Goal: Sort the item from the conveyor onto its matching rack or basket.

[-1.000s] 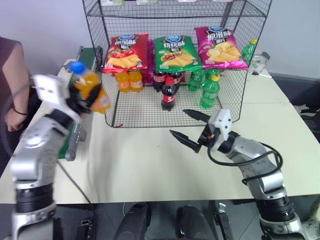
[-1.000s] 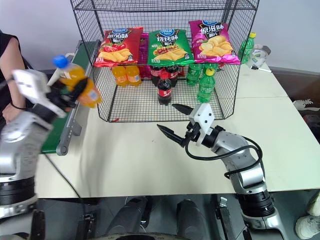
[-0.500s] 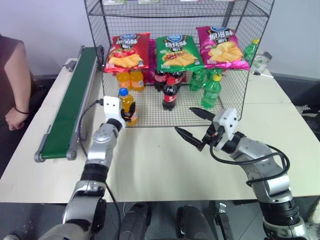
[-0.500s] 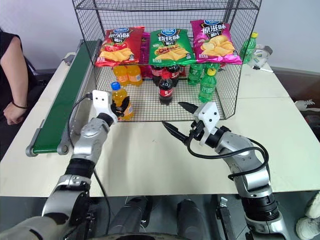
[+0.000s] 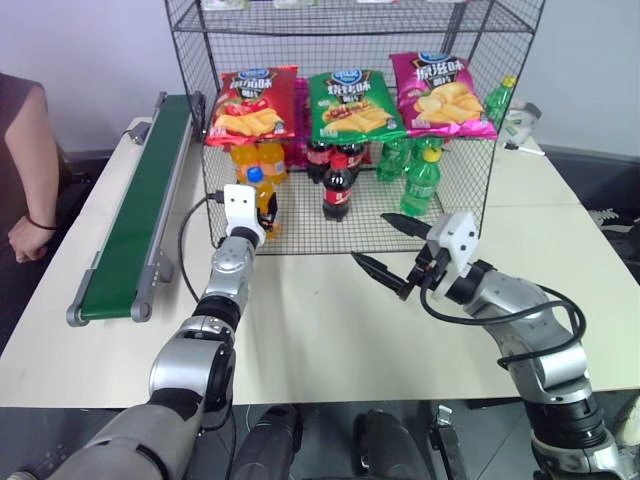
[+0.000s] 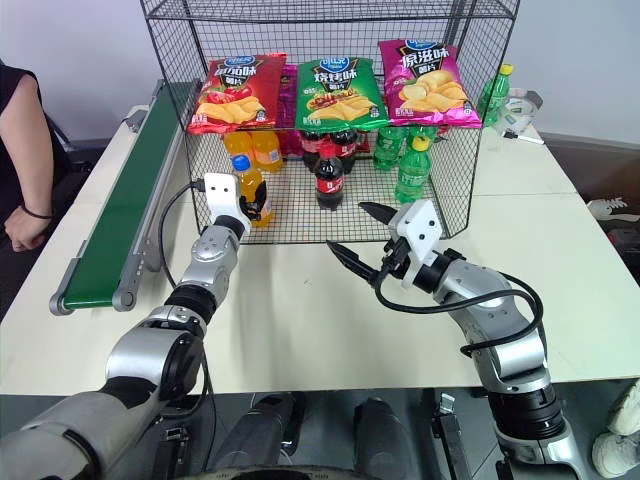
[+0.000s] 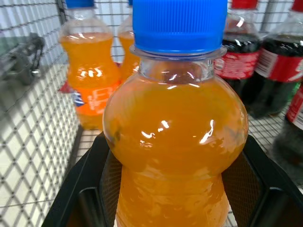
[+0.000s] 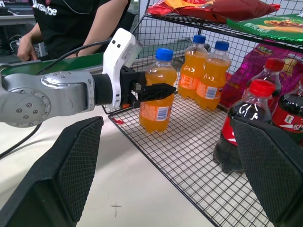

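Note:
The item, an orange soda bottle (image 5: 261, 199) with a blue cap (image 7: 179, 23), stands upright on the grid floor at the front left corner of the black wire rack (image 5: 300, 228). My left gripper (image 5: 263, 212) is shut on the bottle's body, and its black fingers (image 8: 152, 90) clasp it from both sides. Right of it, in front of the rack, my right gripper (image 5: 372, 238) hovers open over the table with nothing between its fingers. The green-belted conveyor (image 5: 135, 220) runs along the left side with nothing on it.
Two more orange bottles (image 5: 258, 160) stand behind the item, with cola bottles (image 5: 337, 187) in the middle and green bottles (image 5: 420, 182) at the right. Red, green and magenta chip bags (image 5: 350, 105) lie on the shelf above. A person's arm (image 5: 28, 170) is beside the conveyor.
My left arm swung the bottle from high beside the conveyor rightward and down into the rack's front left corner. The right gripper stayed where it was, still open.

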Robot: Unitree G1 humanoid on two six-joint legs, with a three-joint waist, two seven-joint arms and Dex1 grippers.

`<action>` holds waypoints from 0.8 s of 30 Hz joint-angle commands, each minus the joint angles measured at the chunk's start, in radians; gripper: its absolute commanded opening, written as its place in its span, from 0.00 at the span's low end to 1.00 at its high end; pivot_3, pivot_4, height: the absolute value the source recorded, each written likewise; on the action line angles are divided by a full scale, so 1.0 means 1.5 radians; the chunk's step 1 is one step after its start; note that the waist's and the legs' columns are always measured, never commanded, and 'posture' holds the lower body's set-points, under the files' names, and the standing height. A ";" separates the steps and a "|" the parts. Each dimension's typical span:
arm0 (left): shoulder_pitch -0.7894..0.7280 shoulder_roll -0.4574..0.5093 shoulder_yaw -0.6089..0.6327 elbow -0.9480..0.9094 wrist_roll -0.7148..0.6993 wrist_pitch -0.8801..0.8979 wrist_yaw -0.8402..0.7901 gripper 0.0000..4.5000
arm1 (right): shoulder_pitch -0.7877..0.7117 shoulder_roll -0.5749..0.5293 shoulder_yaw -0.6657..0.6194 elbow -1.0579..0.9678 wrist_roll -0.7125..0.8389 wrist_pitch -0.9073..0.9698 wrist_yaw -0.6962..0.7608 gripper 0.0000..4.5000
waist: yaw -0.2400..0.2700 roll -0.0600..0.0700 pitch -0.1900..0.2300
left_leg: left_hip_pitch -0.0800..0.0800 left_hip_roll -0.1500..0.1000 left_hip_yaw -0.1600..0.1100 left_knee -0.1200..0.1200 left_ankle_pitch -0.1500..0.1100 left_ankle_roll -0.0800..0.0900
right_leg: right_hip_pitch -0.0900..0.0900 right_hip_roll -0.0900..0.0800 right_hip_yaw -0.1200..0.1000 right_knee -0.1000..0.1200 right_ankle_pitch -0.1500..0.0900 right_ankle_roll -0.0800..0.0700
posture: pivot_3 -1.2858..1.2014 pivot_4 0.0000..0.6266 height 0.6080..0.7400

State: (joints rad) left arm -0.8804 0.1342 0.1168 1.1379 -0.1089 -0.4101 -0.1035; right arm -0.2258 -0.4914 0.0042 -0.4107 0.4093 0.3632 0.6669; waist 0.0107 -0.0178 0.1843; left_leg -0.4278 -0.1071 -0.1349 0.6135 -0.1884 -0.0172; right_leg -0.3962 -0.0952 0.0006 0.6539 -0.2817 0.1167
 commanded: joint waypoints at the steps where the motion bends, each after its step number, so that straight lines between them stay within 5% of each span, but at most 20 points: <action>1: -0.019 -0.002 0.015 0.005 -0.004 -0.015 -0.008 0.53 | -0.004 -0.007 -0.018 -0.035 0.011 -0.005 0.000 1.00 | 0.000 0.000 0.000 | 0.000 0.000 0.000 0.000 0.000 0.000 | 0.000 0.000 0.000 0.000 0.000 0.000 | 0.52 0.24 1.00; 6: -0.015 -0.002 0.028 0.001 -0.006 -0.012 -0.023 0.99 | -0.004 -0.008 -0.017 -0.034 0.011 -0.005 0.002 1.00 | 0.000 0.000 0.000 | 0.000 0.000 0.000 0.000 0.000 0.000 | 0.000 0.000 0.000 0.000 0.000 0.000 | 0.52 0.24 1.00; 14: 0.031 0.005 0.036 -0.099 -0.019 0.008 -0.058 0.99 | -0.013 -0.006 -0.013 -0.034 0.011 0.000 0.001 1.00 | -0.002 0.000 0.000 | 0.000 0.000 0.000 0.000 0.000 0.000 | 0.000 0.000 0.000 0.001 0.000 0.000 | 0.52 0.24 1.00; 24: 0.190 0.022 0.015 -0.485 -0.026 0.197 -0.074 0.99 | -0.012 -0.005 -0.016 -0.022 0.013 -0.010 0.010 1.00 | -0.002 0.000 0.000 | 0.000 0.000 0.000 0.000 0.000 0.000 | 0.000 0.000 0.001 0.001 0.000 0.000 | 0.52 0.24 1.00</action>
State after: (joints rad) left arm -0.6067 0.1567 0.1507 0.5291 -0.1267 -0.1631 -0.1965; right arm -0.2361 -0.4942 0.0020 -0.4141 0.4152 0.3649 0.6764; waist 0.0076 -0.0175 0.1841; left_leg -0.4274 -0.1069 -0.1350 0.6137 -0.1883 -0.0174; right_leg -0.3962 -0.0950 0.0014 0.6552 -0.2817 0.1166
